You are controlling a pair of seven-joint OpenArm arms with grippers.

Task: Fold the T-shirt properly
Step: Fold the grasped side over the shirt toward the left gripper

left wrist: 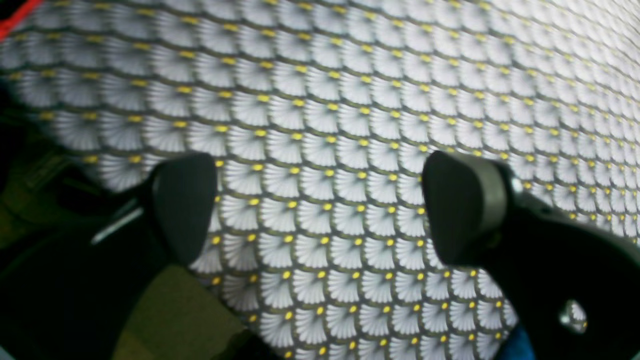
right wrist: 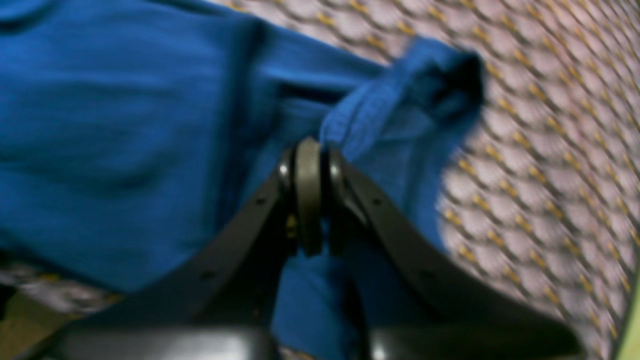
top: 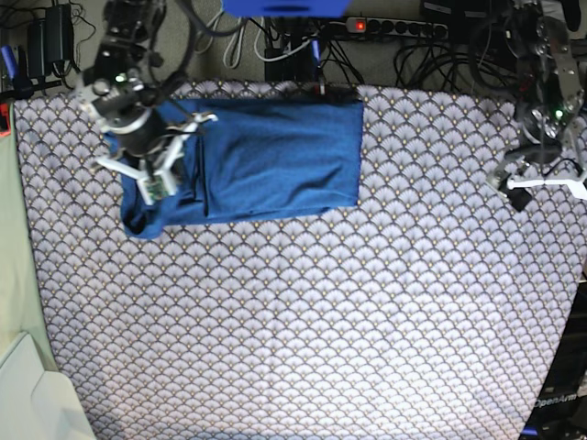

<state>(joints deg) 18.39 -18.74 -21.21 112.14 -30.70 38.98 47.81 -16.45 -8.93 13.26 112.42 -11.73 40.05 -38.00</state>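
Right gripper (right wrist: 310, 165): jaws pressed together, clamped on a bunched ridge of the T-shirt (right wrist: 115, 125) at the centre of the right wrist view. In the base view this gripper (top: 158, 183) sits at the upper left of the frame, over the garment's left end.

Left gripper (left wrist: 320, 210): fingers (left wrist: 182, 205) set wide apart, nothing between them, hanging over bare cloth. In the base view it (top: 523, 188) stands at the far right edge, well apart from the garment.

T-shirt (top: 275, 156): medium blue, plain, no print. Lies in the upper left part of the base view as a rough rectangle, long axis running left to right across the frame, its top edge along the far edge of the tablecloth (top: 321, 312). Right end square and flat; left end rumpled, with a rounded lobe sagging toward the lower left below the gripper.

Tablecloth: white fan-scale pattern with yellow dots (covers the whole working surface).

View differences: the right wrist view alone shows a ribbed knit edge beside the clamped jaws, though blurred; the left wrist view shows only a sliver of blue at its lower right edge; the base view alone gives the whole outline.
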